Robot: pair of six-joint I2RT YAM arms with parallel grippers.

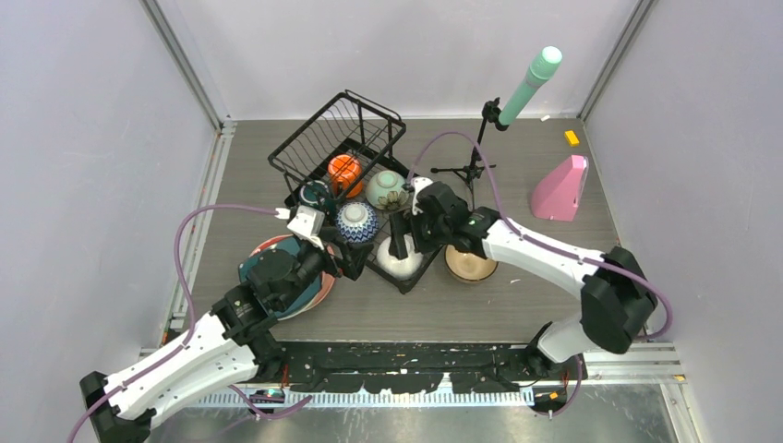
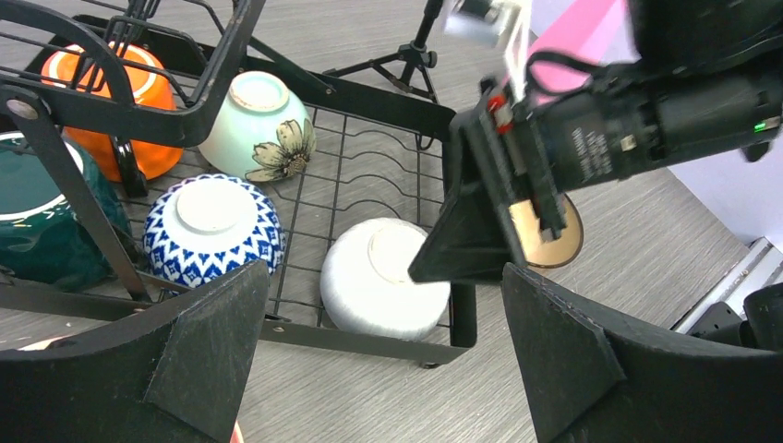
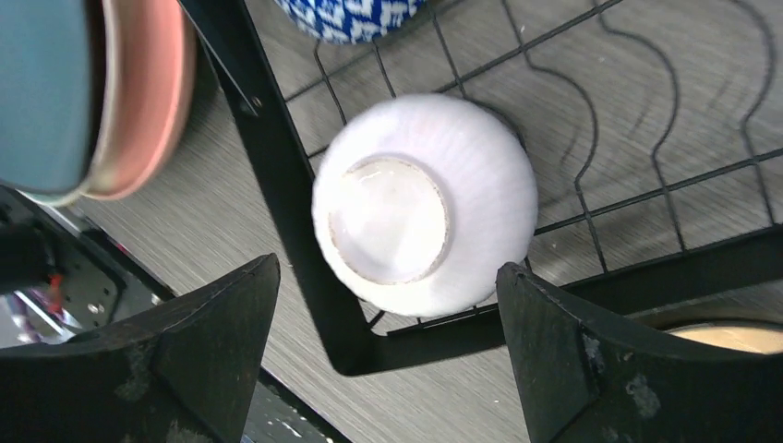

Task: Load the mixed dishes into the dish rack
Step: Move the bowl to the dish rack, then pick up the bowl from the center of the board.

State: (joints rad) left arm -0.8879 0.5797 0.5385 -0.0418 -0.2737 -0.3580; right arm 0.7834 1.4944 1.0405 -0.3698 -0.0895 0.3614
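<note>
Now the white bowl [image 3: 425, 203] sits upturned in a corner of the rack [image 3: 277, 175], below the open jaws of the right gripper [image 3: 386, 272] — a skewed lift could tip it or strike the open left gripper [image 2: 385, 268].

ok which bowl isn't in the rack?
The tan bowl, upright on the table beside the dish rack; the mint bowl, blue-patterned bowl and white bowl sit upside down inside it.

No text can be read. The black cylindrical motor housing [image 2: 605, 148] on the right arm's wrist carries small white characters (too blurred to make out) in the left wrist view.
</note>
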